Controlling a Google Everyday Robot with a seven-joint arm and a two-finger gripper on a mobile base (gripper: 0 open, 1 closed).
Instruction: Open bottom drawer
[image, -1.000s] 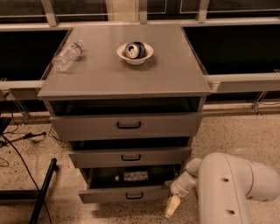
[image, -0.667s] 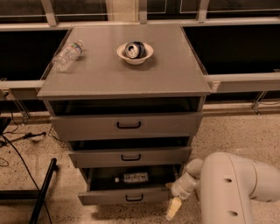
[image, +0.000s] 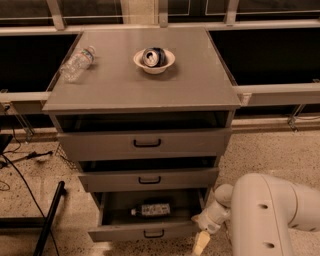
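Cabinet (image: 150, 95) of grey metal, three drawers stacked, each with one black loop handle.

Bottom drawer (image: 120, 233): lowest of the three, just above the speckled floor. Its front stands well forward of the two above, so the inside shows from above. Plain grey front, with a small black handle (image: 153, 234) at its middle. One dark bottle (image: 150, 209) lies on its side inside, pale cap to the left; its label is too small to read.

Middle drawer (image: 115, 181) and top drawer (image: 100, 145): each front has a dark gap above it.

On the cabinet top: one white bowl (image: 170, 60) holding one can (image: 152, 56) on its side, and one clear plastic bottle (image: 77, 62) lying near the left rear corner. No writing can be made out on either.

Gripper (image: 201, 243): low, at the right front corner of the bottom drawer, at the end of the white arm (image: 270, 215). A tan tip points down. It is fully open, and has hold of nothing.
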